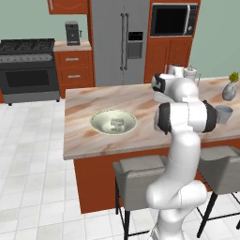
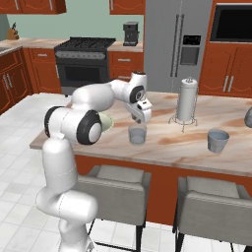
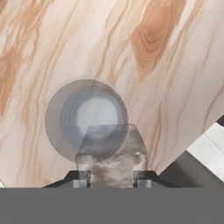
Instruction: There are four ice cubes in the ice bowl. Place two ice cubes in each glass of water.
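Claw (image 3: 112, 177) grips an ice cube (image 3: 112, 155) directly above the near glass (image 3: 86, 120).

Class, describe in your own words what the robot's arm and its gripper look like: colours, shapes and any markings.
The arm is made of smooth, glossy white rounded segments, thick and tube-like, joined by dark, nearly black rings at the joints. No cables or markings show on it. The gripper at its end is a small white block with grey parts and two short dark fingers.
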